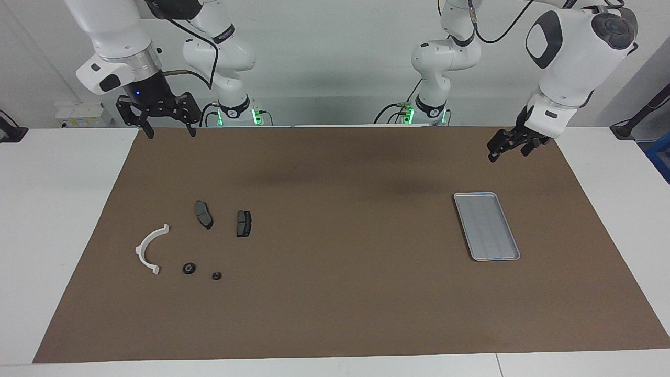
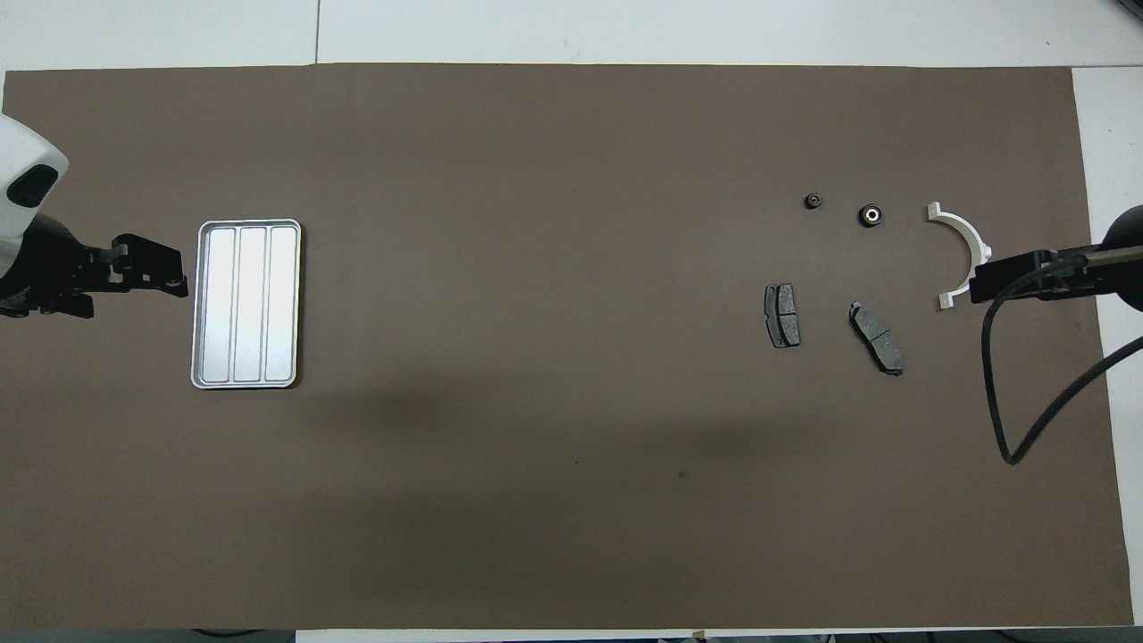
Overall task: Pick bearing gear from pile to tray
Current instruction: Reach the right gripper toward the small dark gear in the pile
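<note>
Brown matting covers the white table (image 1: 31, 209) I am working over, with a pale wall where the two arm bases stand. Nothing of the job is done yet, as I judge it: every part lies on the mat and nothing is held.

My right gripper (image 1: 168, 132) hangs in the air over the mat at the right arm's end, fingers spread wide and empty. My left gripper (image 1: 506, 147) hangs over the mat near the tray, on its outer side; its fingers stand apart and hold nothing.

At the right arm's end lies the pile: a white half-ring bracket (image 1: 149, 247), two dark grey slabs (image 1: 203, 214) side by side, and two small black round pieces. The larger round piece (image 1: 189, 268), which I take for the bearing gear, sits just beside the bracket's end, with the smaller one (image 1: 216, 276) near it.

At the left arm's end, well apart from the pile, rests the silver tray (image 1: 487, 226). Its ridged floor is bare; nothing lies in it. The pick, the carry and the drop all remain.
</note>
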Tool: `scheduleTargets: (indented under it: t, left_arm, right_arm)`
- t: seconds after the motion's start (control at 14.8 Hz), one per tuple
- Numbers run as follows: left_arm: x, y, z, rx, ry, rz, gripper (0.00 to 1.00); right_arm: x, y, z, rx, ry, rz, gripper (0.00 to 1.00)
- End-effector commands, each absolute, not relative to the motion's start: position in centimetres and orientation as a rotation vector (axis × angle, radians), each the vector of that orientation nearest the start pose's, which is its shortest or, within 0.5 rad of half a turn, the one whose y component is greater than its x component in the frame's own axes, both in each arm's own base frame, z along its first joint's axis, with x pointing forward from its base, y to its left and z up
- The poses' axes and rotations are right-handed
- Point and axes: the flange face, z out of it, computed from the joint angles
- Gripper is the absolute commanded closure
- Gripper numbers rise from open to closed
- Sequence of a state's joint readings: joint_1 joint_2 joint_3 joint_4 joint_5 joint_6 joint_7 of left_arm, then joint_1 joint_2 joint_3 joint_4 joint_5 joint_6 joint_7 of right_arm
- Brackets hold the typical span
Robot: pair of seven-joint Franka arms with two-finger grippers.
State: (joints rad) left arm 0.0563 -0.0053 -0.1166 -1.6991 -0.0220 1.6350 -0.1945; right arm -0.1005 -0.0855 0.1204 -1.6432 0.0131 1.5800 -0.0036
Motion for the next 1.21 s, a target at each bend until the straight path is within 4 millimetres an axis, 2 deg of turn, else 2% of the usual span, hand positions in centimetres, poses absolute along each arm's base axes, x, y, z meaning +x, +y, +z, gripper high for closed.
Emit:
scheduleTargets:
  t: [0.0,0.2,0.27,0.4,0.61,0.81,1.01,1.15]
  left_arm:
    - [54.9,-3.6,57.9,-3.129,-0.207,0.091,0.00]
    - [54.9,-3.7,58.0,-3.130,-0.205,0.087,0.00]
    - [54.9,-3.7,57.9,-3.129,-0.205,0.091,0.00]
    - [54.9,-3.6,57.9,-3.129,-0.207,0.091,0.00]
    - [54.9,-3.6,57.9,-3.129,-0.207,0.091,0.00]
    - [54.9,-3.7,58.0,-3.129,-0.205,0.089,0.00]
    - [54.9,-3.7,57.9,-3.129,-0.205,0.091,0.00]
    - [54.9,-3.7,57.9,-3.129,-0.205,0.091,0.00]
  right_arm:
    - [52.3,0.8,63.6,-3.147,-0.059,-0.042,0.00]
    - [52.7,0.8,62.0,-3.147,-0.066,-0.068,0.00]
    - [53.2,0.9,60.5,-3.148,-0.068,-0.083,0.00]
    - [54.2,1.2,55.5,-3.143,-0.064,-0.119,0.00]
    - [56.9,1.0,47.6,-3.135,-0.058,-0.077,0.00]
    - [59.0,0.9,43.2,-3.126,-0.058,-0.080,0.00]
    - [60.2,3.0,39.8,-3.119,-0.093,-0.076,0.00]
    - [61.4,3.2,38.0,-3.121,-0.023,-0.109,0.00]
